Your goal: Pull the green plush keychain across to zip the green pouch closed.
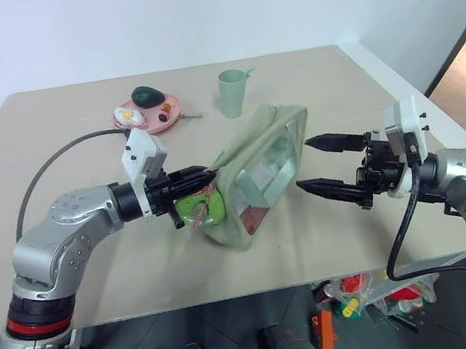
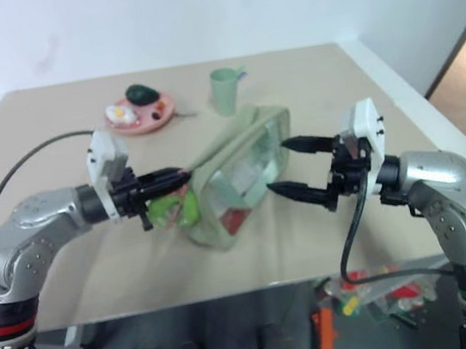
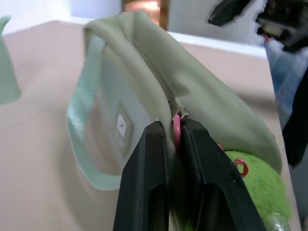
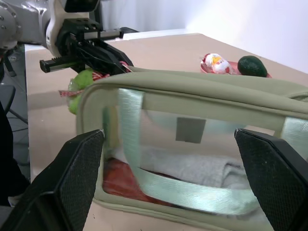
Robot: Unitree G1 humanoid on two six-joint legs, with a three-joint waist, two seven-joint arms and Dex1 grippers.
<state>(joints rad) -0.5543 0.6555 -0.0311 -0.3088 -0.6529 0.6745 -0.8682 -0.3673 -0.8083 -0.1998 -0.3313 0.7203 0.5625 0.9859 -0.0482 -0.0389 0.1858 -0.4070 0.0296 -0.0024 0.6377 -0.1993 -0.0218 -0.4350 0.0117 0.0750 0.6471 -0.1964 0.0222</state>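
At centre frame the green pouch [image 1: 261, 173] stands on the table [image 1: 60, 120]; the left gripper [image 1: 209, 174] pinches the pink zipper ring [image 3: 176, 130] at its left end, the green plush keychain [image 1: 199, 207] dangling below, while the right gripper [image 1: 318, 162], jaws wide, faces the pouch's right end

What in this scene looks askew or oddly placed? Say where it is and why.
The green pouch sits tipped on the table, leaning rather than standing square. The left gripper pinches a pink ring at its zipper end, with the green plush keychain dangling below.
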